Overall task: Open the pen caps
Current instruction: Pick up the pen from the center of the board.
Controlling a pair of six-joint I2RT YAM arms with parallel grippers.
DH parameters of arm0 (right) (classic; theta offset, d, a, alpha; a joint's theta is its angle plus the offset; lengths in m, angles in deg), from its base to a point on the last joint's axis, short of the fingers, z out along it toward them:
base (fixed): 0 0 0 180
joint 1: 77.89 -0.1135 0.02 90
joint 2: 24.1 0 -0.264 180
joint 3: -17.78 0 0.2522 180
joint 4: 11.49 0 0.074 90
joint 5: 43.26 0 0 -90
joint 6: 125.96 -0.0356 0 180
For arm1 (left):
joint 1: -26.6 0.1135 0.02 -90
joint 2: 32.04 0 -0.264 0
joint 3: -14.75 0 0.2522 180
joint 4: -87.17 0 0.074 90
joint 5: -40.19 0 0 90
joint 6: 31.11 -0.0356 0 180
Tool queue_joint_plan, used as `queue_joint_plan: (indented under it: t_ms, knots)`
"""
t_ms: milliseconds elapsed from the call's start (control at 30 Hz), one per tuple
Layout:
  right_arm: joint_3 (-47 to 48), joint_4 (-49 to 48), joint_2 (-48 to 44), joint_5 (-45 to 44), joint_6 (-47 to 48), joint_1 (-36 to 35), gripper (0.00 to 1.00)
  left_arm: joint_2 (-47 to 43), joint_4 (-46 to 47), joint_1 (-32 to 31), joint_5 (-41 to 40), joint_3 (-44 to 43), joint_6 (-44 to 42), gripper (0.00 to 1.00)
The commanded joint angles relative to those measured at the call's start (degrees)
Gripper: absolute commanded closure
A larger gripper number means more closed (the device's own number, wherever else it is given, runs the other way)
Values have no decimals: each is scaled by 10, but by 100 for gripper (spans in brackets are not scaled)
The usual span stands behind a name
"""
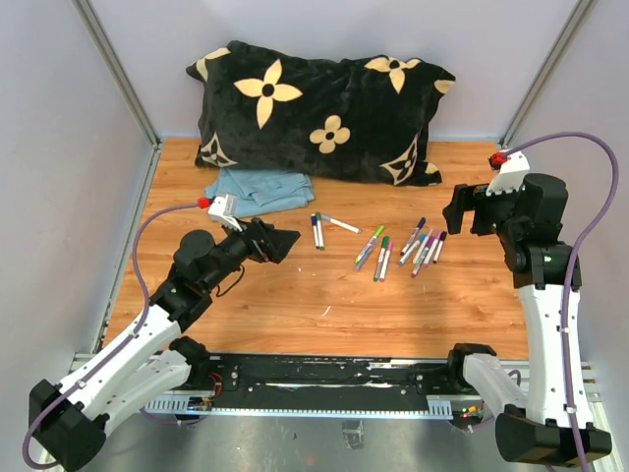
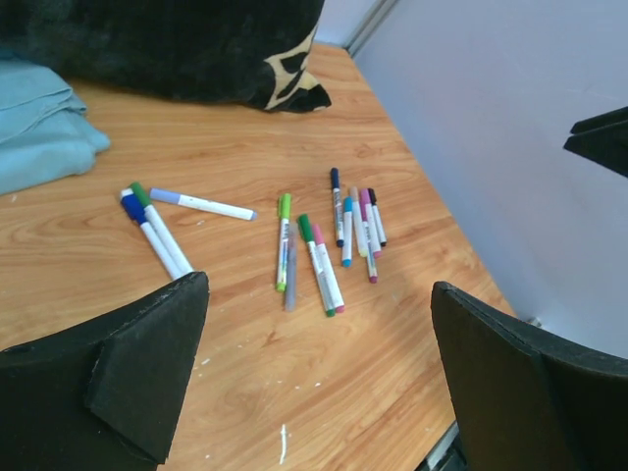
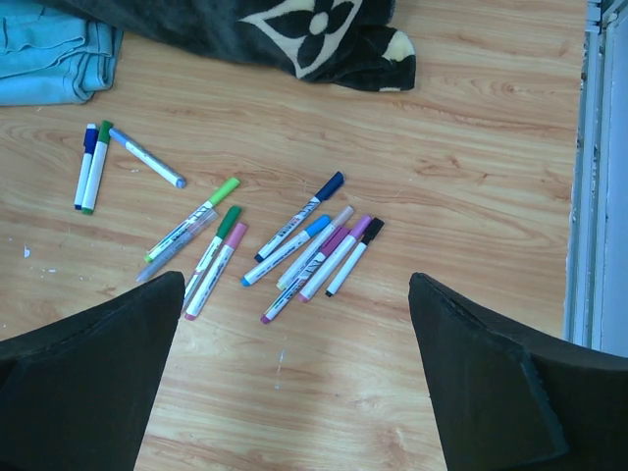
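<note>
While left pincer point(image 2: 319, 294) and right pincer point(image 3: 296, 285) gape wide, print on the capped pens point(image 3: 294, 222) is unreadable.

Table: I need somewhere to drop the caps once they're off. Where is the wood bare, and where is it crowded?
Bare: the wide near strip between the pens and the black rail. Crowded: right of centre, where most pens bunch, and the back edge under the pillow and blue cloth.
</note>
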Motion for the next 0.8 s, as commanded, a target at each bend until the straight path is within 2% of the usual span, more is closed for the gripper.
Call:
queue_joint_plan:
  t_ms: [0,233,300,433,500,733,767]
  knots:
    - [11,-8,-2,21,1,10,2,5,76,-5,21,17,48,1]
    - [-20,-35,6,92,52,10,2,33,90,-5,26,36,75,2]
    - [-39,-45,7,152,79,10,2,49,88,-6,23,37,85,5]
    - [-84,-54,1,345,191,9,2,98,60,-33,-20,21,70,8]
    - [-105,-49,-1,392,241,7,2,128,36,-47,-49,5,55,7]
    - [-127,-56,29,337,229,-7,2,269,-28,-49,-145,-58,35,8]
    - [-130,-57,29,319,229,-7,2,299,-31,-49,-156,-69,34,11]
